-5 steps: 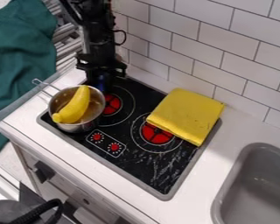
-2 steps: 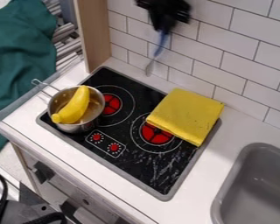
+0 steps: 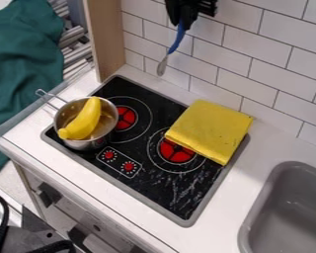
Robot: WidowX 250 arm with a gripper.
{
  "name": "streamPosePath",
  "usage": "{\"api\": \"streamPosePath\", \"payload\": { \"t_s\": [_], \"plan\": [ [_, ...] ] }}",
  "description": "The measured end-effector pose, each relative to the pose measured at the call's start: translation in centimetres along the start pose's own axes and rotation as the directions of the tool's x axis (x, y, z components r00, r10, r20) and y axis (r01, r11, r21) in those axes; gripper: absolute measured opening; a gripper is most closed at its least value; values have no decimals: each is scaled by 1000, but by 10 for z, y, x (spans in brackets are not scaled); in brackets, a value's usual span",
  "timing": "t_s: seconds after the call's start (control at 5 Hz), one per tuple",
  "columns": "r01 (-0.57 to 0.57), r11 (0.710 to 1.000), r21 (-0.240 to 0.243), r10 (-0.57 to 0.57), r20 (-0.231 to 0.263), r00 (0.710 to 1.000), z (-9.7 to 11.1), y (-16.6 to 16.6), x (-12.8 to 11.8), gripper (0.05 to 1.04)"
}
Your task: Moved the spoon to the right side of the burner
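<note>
At the top of the camera view, my gripper (image 3: pixel 183 19) is shut on the blue handle of the spoon (image 3: pixel 177 40). The spoon hangs down at a slant with its metal bowl lowest, above the back edge of the stove and in front of the tiled wall. Below it lies the black stovetop with a red burner (image 3: pixel 124 117) at the back left and another red burner (image 3: pixel 177 150) nearer the right.
A metal pot (image 3: pixel 108 126) holding a yellow banana-shaped toy (image 3: pixel 85 120) stands at the stove's left corner. A folded yellow cloth (image 3: pixel 211 129) covers part of the stove's right side. A grey sink (image 3: pixel 253 225) is at the lower right, a wooden post (image 3: pixel 106 37) at the upper left.
The gripper has risen from behind the pot and moved right to the top of the view, carrying the spoon. Lately the spoon has swung slightly. Pot and cloth are unmoved.
</note>
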State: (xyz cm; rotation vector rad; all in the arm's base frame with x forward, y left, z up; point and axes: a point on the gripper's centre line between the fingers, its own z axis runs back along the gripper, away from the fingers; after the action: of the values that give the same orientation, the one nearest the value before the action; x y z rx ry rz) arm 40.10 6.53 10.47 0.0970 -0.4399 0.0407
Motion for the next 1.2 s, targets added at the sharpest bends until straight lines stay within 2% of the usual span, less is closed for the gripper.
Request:
{"api": "streamPosePath", "payload": {
  "t_s": [0.2,0.4,0.8,1.2],
  "plan": [
    [1,1000,-6,-1,-21,1000,0,-2,-3,167],
    [16,999,-34,-17,-28,999,2,-13,-9,167],
    [76,995,-67,-81,-78,994,5,-50,-16,167],
    [35,991,-128,-41,-42,998,31,-76,-20,167]
  ]
}}
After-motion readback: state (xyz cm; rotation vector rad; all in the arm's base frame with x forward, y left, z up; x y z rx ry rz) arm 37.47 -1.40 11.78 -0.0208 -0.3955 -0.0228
